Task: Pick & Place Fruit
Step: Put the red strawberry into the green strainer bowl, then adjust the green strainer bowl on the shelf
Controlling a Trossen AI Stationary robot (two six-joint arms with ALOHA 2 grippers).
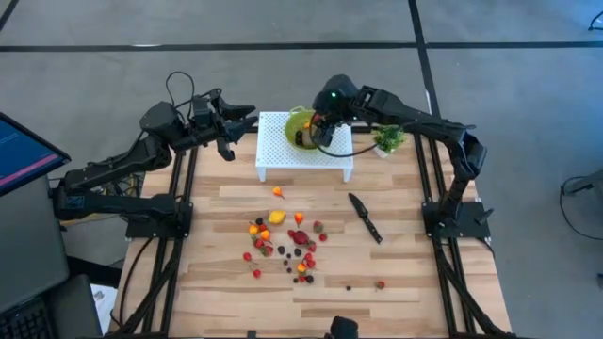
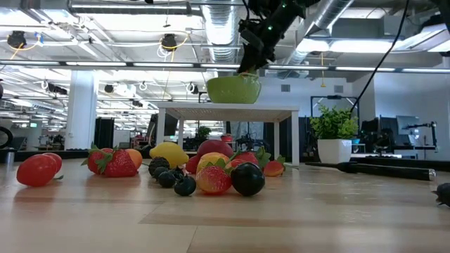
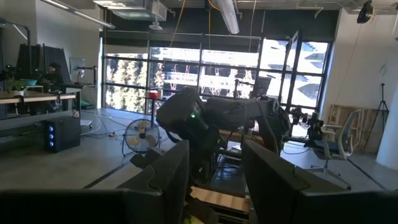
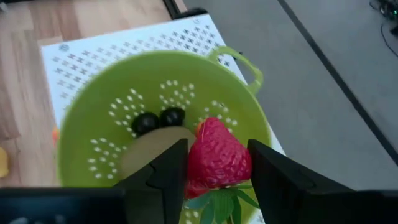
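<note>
Heap of tiny toy fruits (image 1: 285, 241) — red, orange, yellow, dark purple, loose on the pale wooden slat table (image 1: 226, 292), on the near side of the green perforated plastic colander (image 1: 302, 126); presumably the stock yet to be moved.

Black knife (image 1: 365, 217) — flat on the boards, near the heap, well short of the colander.

White perforated stand (image 1: 283, 151) — bears the colander at the table's far side.

Right gripper (image 4: 216, 167) — directly over the colander's bowl, fingers closed on a red toy strawberry (image 4: 217, 158), poised, I judge, for release. Two dark berries (image 4: 158, 119) lie inside.

Small green potted plant (image 1: 387, 141) — beside the stand.

Left gripper (image 3: 214, 168) — raised beside the stand, fingers parted, holding nothing, waiting.
</note>
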